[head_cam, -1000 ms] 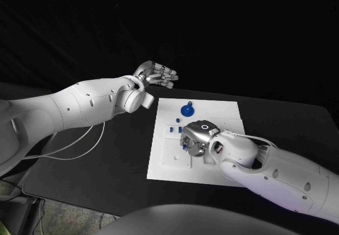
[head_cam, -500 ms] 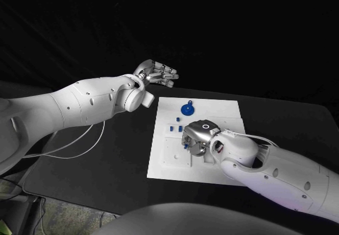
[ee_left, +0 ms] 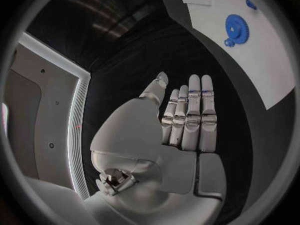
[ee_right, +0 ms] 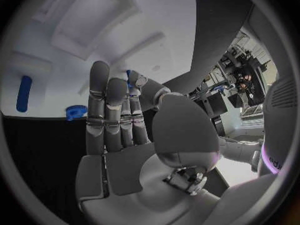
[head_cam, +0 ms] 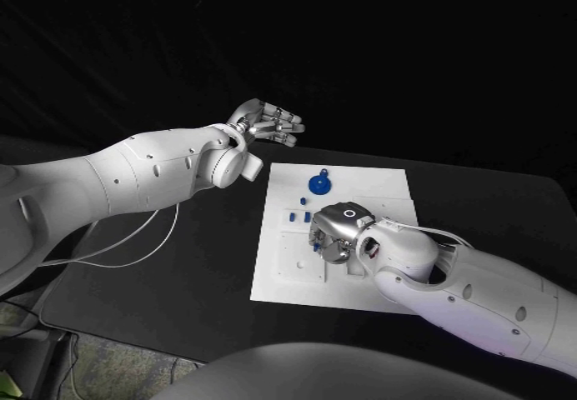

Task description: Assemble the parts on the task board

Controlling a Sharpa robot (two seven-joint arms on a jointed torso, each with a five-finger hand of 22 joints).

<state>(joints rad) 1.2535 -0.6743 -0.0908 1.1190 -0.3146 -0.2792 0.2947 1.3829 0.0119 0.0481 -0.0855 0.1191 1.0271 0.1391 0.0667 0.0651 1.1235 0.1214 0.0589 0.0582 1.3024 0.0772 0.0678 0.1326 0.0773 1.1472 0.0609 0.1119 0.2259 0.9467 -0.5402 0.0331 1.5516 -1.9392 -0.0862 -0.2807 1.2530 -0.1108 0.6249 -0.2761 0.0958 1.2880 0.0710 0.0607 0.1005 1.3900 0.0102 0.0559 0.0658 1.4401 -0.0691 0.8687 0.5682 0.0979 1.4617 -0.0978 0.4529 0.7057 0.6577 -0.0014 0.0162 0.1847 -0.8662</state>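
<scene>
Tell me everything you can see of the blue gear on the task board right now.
The blue gear is a round, toothed disc, plastic-looking, with small holes in its face and a small blue knob at its rim. It lies flat on the far part of the white task board. Nothing touches it; the left hand hovers beyond the board, its fingers straight.

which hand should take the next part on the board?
Right. The right hand is already low over the board, beside the small blue parts. The left hand hangs empty, fingers together, off the board's far corner, past the blue gear.
</scene>
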